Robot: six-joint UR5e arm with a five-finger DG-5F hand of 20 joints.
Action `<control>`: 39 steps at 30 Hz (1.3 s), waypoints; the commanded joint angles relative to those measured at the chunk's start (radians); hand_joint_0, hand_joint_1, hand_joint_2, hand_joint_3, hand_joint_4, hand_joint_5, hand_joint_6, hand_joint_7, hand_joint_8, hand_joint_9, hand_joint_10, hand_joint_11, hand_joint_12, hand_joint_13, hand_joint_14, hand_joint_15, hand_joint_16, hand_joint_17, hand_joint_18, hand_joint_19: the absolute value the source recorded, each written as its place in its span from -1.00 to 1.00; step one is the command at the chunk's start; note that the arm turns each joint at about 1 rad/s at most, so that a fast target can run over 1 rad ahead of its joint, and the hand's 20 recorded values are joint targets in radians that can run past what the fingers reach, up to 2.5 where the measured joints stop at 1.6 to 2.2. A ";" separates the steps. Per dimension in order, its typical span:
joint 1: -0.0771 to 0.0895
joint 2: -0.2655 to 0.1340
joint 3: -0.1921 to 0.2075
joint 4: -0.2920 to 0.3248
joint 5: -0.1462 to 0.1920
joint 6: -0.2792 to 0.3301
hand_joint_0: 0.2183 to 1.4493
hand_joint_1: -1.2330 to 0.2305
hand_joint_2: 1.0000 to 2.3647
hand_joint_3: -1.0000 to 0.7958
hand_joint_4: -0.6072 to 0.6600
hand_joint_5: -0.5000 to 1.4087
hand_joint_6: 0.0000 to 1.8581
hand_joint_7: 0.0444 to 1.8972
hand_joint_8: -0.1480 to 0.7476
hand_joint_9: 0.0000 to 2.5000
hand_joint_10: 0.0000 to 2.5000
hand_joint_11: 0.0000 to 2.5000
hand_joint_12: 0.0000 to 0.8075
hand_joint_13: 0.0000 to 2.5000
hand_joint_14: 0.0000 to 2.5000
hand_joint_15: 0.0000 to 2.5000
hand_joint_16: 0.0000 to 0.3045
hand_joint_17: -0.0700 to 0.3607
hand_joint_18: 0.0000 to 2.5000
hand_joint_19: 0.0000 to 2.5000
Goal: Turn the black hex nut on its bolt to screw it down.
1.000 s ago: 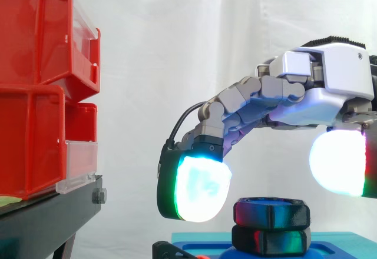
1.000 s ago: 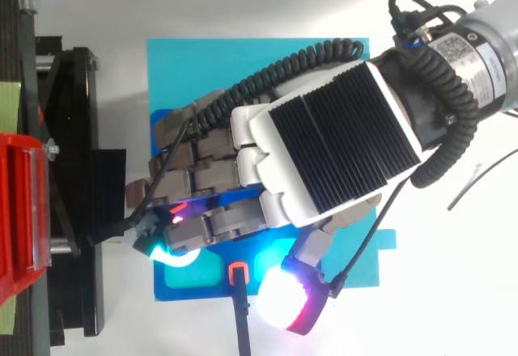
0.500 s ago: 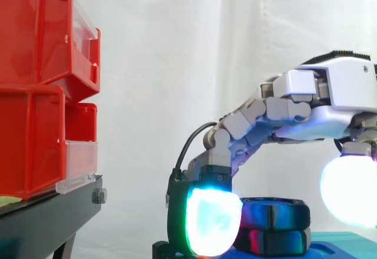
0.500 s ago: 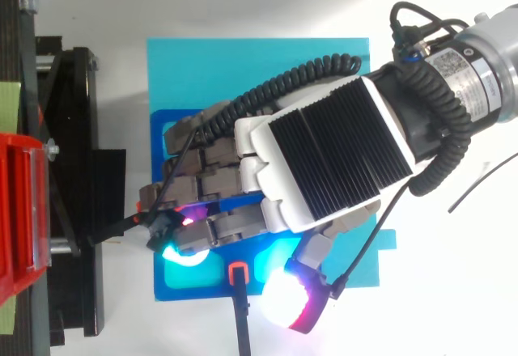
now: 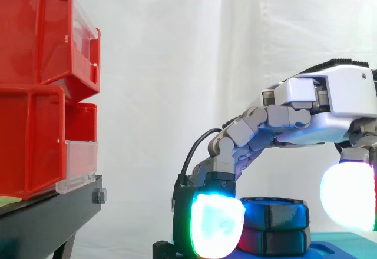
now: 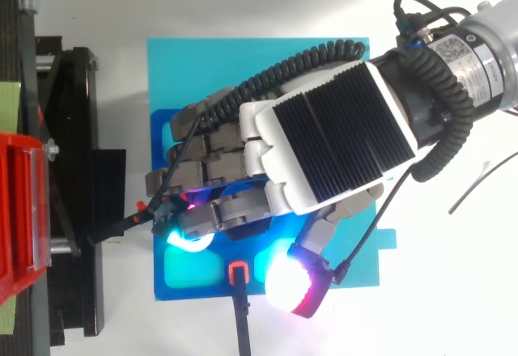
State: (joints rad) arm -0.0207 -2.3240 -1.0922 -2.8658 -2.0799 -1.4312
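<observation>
The black hex nut stands on the blue base plate, well in from the plate's edges and directly under the hand, which arches over it from the right. It sits flat on a second black hex piece. Only a thin seam shows between the two, and no bare thread. Judging by that, the nut looks almost fully run down, with at most a final tightening left. Whether it is snug cannot be read. The nut is matt black with flat faces and a raised round rim on top, and it is tinted blue by the hand's glow. The hand does not grip it.
</observation>
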 commanded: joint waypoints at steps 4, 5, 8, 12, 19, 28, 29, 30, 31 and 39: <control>-0.007 0.000 0.000 0.002 -0.005 0.000 -0.52 -0.11 -1.00 -0.41 0.35 -0.67 -0.28 -0.20 -0.02 -0.59 -0.99 -0.72 -0.12 -0.45 -0.99 -0.74 -0.68 -0.17 -0.53 -0.67; -0.008 0.000 0.000 0.000 -0.005 0.000 -0.50 -0.15 -1.00 -0.37 0.34 -0.67 -0.30 -0.19 -0.04 -0.60 -0.99 -0.72 -0.13 -0.46 -0.99 -0.74 -0.69 -0.17 -0.54 -0.66; -0.010 0.000 0.000 0.002 -0.005 0.000 -0.47 -0.24 -0.99 -0.30 0.40 -0.68 -0.31 -0.21 0.00 -0.59 -0.99 -0.72 -0.08 -0.44 -0.99 -0.76 -0.66 -0.13 -0.51 -0.68; -0.013 0.000 0.000 0.002 -0.009 0.000 -0.45 -0.28 -0.99 -0.26 0.42 -0.68 -0.31 -0.22 0.01 -0.59 -0.99 -0.72 -0.07 -0.44 -0.99 -0.76 -0.65 -0.12 -0.50 -0.69; -0.018 0.000 0.000 0.003 -0.020 0.000 -0.40 -0.34 -0.99 -0.22 0.42 -0.68 -0.29 -0.25 0.00 -0.58 -0.99 -0.72 -0.09 -0.43 -0.99 -0.76 -0.65 -0.12 -0.50 -0.69; -0.019 0.000 0.000 0.005 -0.020 0.000 -0.41 -0.35 -0.99 -0.29 0.40 -0.68 -0.25 -0.30 -0.03 -0.59 -0.99 -0.71 -0.12 -0.44 -0.99 -0.76 -0.67 -0.16 -0.51 -0.68; -0.021 0.000 0.000 0.005 -0.020 0.000 -0.46 -0.31 -0.99 -0.34 0.35 -0.68 -0.26 -0.24 -0.07 -0.60 -0.99 -0.71 -0.16 -0.45 -0.99 -0.74 -0.70 -0.19 -0.53 -0.67; -0.021 0.000 0.000 0.005 -0.020 0.000 -0.48 -0.30 -0.99 -0.36 0.36 -0.68 -0.26 -0.25 -0.06 -0.60 -0.99 -0.71 -0.15 -0.45 -0.99 -0.74 -0.69 -0.19 -0.53 -0.67; -0.021 0.000 0.000 0.005 -0.020 0.000 -0.52 -0.26 -1.00 -0.41 0.38 -0.68 -0.25 -0.27 -0.04 -0.59 -0.99 -0.71 -0.14 -0.44 -0.99 -0.75 -0.69 -0.17 -0.52 -0.67; -0.019 0.002 0.002 0.000 -0.019 0.000 -0.63 -0.09 -1.00 -0.44 0.44 -0.68 -0.30 -0.23 0.02 -0.59 -0.99 -0.72 -0.06 -0.43 -0.99 -0.75 -0.65 -0.11 -0.50 -0.69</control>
State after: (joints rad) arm -0.0421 -2.3231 -1.0915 -2.8623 -2.0998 -1.4312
